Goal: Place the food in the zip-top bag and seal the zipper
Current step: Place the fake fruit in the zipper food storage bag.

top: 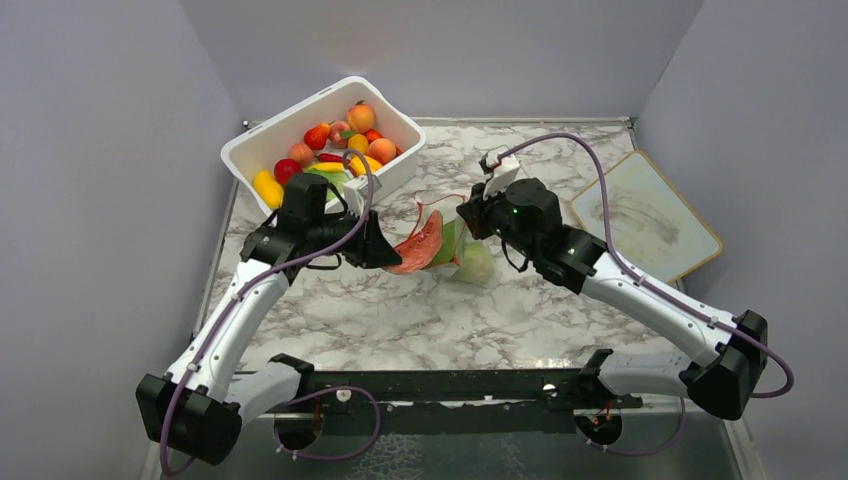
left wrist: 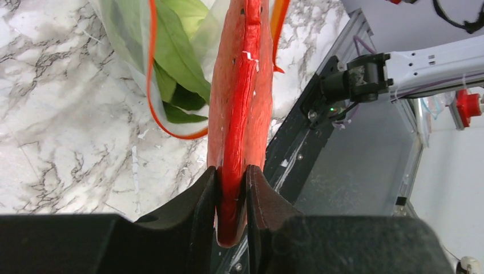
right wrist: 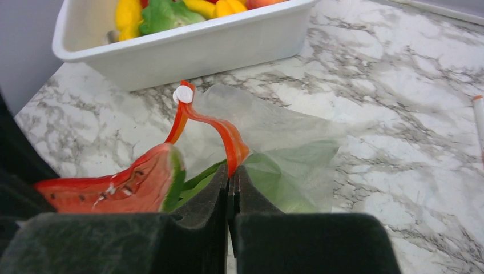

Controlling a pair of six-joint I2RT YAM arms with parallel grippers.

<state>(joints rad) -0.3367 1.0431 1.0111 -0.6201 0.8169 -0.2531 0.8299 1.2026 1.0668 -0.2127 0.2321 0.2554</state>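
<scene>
The clear zip-top bag [top: 476, 264] is held up over the middle of the table, with a green leafy bunch [left wrist: 177, 63] inside it. My left gripper [top: 385, 250] is shut on a red watermelon slice with a green rind [top: 420, 243]. The slice's tip is at the bag's mouth. In the left wrist view the slice [left wrist: 242, 103] sits between my fingers [left wrist: 200, 200], beside the orange-red zipper strip [left wrist: 153, 85]. My right gripper [top: 466, 222] is shut on the zipper strip [right wrist: 229, 136] and holds the mouth up. The bag [right wrist: 285, 142] hangs below it.
A white tub [top: 300, 120] with several toy fruits and vegetables stands at the back left, close behind my left gripper. It also shows in the right wrist view [right wrist: 200, 45]. A flat tan-rimmed board [top: 650, 215] lies at the right. A white pen-like item [right wrist: 478, 120] lies at the right wrist view's right edge.
</scene>
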